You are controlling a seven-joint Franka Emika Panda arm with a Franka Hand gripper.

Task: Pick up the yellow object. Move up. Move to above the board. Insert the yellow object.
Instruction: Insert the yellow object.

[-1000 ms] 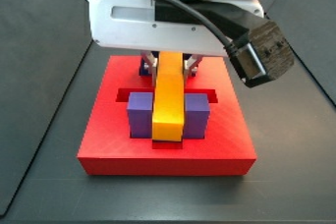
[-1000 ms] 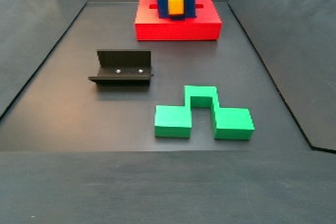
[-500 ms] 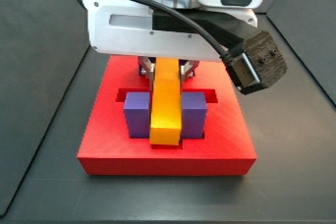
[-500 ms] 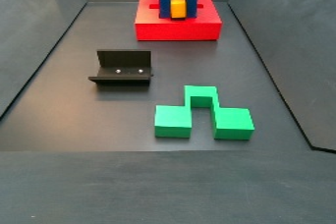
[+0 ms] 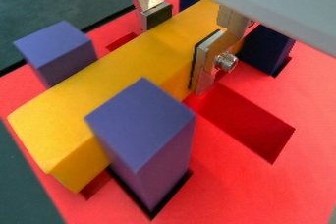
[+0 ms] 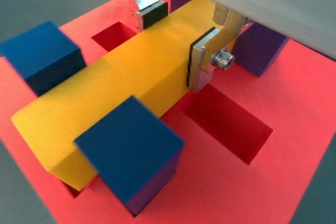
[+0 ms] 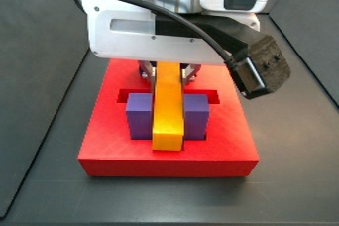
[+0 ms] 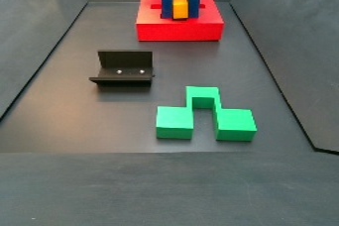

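The gripper (image 5: 184,39) is sitting low over the board (image 7: 225,141), its silver fingers (image 5: 210,59) pressing flat against both long sides of the yellow object (image 5: 125,81), so it is clamping the bar near its middle with the jaws only as wide as the bar itself. In both wrist views the bar is running diagonally from the lower left of the frame up toward the top centre, lying between upright posts: a purple post (image 5: 141,130) is standing just beside it in the lower middle of the frame, and another purple one (image 5: 55,49) is standing at the left on its far side. In a wrist view the posts at the bar's other end are showing blue (image 6: 129,149). A dark recessed slot (image 5: 250,122) is lying open in the red slab at centre right, close beside the bar. In a side view the yellow bar (image 7: 167,111) is lying at the centre of the frame, reaching toward the slab's near edge between the two posts. In a side view the board (image 8: 179,30) is sitting at top centre, the fixture (image 8: 123,69) is standing at mid left, and a green block (image 8: 204,114) is resting on the floor at lower right, well apart from the board.
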